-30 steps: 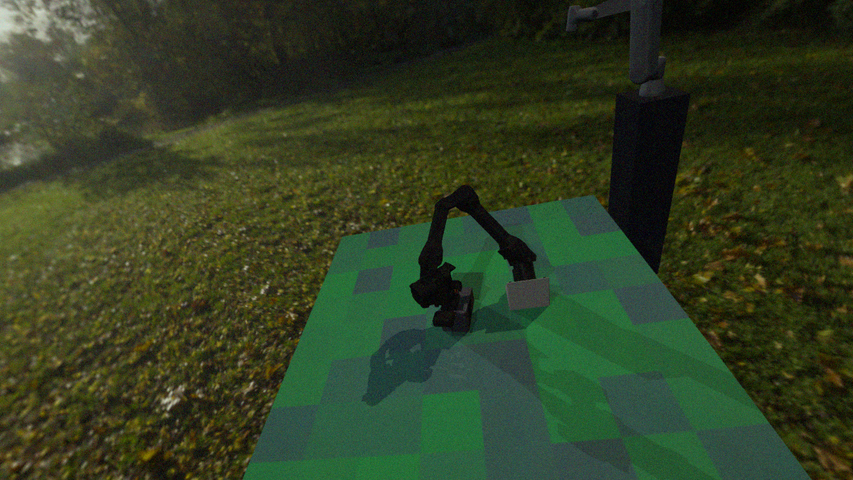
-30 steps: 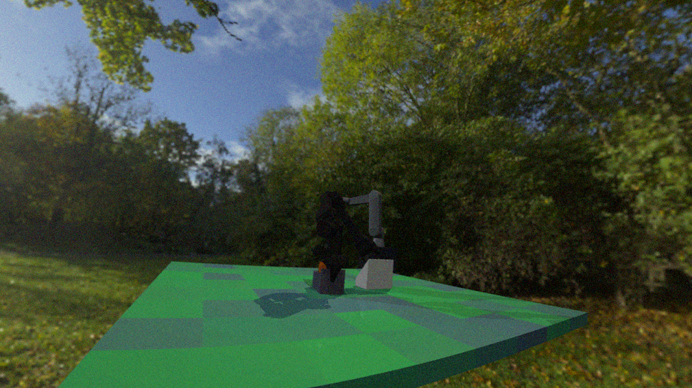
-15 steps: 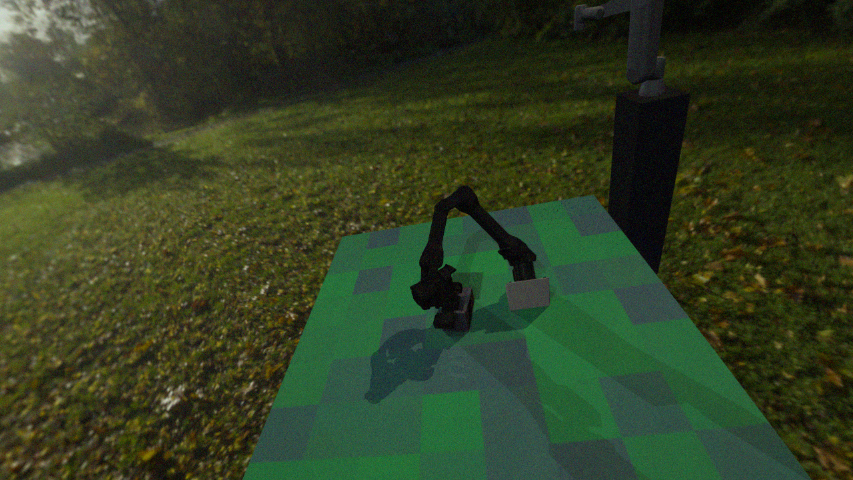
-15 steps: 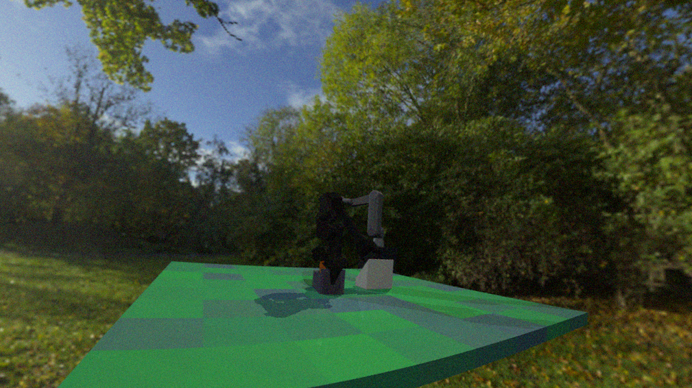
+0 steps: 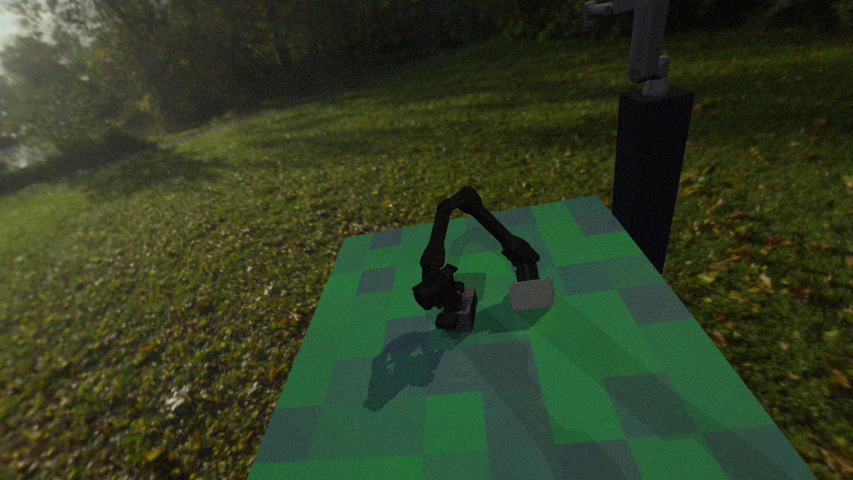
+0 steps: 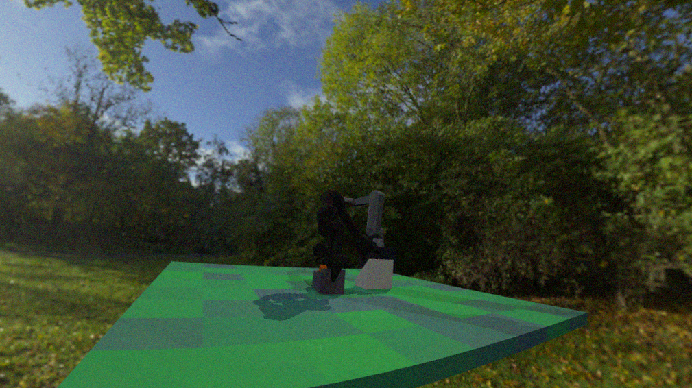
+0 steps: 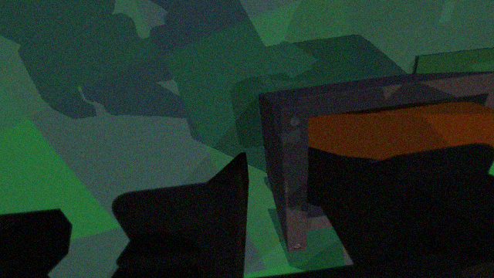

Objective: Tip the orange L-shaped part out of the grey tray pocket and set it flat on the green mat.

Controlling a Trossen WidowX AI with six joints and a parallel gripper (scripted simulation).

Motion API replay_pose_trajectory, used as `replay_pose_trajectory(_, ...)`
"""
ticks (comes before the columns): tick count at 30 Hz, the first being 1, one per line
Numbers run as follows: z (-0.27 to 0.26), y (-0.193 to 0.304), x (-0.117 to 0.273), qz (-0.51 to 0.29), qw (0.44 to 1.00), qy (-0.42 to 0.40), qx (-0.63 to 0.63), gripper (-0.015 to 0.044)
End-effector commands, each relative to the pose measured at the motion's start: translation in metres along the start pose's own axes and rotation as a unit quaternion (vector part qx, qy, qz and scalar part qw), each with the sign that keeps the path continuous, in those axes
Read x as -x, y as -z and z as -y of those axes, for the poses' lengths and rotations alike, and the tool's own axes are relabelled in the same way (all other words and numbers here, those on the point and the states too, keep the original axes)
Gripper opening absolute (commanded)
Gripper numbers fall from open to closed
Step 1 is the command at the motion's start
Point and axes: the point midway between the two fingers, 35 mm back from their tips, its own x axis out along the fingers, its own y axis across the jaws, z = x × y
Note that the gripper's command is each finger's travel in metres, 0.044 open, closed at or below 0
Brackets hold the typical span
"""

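The orange part (image 6: 322, 267) (image 7: 367, 129) is in the grey tray (image 5: 466, 323) (image 6: 327, 284) (image 7: 296, 154). In the exterior view a bit of orange shows above the tray's rim, so its far end looks tipped up. My gripper (image 6: 333, 275) (image 7: 270, 154) is partly open, with nothing held between its fingers. In the wrist view one finger is over the tray and covers the L-shaped end; its contact with the part is hidden. The other finger is outside the tray's wall. The green mat (image 5: 476, 285) (image 7: 451, 62) lies beside the tray.
The arm's pale base block (image 5: 532, 294) (image 6: 376, 273) stands close to the tray. The patterned green tabletop (image 5: 453, 417) (image 6: 248, 357) carries the arm's shadow. Behind the table another arm stands on a black pedestal (image 5: 650, 155).
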Motion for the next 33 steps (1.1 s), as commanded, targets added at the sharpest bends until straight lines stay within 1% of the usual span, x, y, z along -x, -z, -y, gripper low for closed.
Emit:
replay_pose_trajectory(1, -0.002, -0.001, 0.016, -0.001, 1.0, -0.002, -0.001, 0.018)
replay_pose_trajectory(6, 0.007, -0.001, 0.084, -0.002, 1.0, -0.003, -0.001, 0.018)
replay_pose_trajectory(8, 0.01, 0.0, 0.096, -0.002, 1.0, -0.003, -0.001, 0.018)
replay_pose_trajectory(12, 0.01, 0.0, 0.096, -0.002, 1.0, -0.003, -0.001, 0.018)
replay_pose_trajectory(13, 0.007, -0.002, 0.097, 0.008, 1.0, -0.01, -0.001, 0.018)
replay_pose_trajectory(33, 0.007, -0.002, 0.097, 0.008, 1.0, -0.01, -0.001, 0.018)
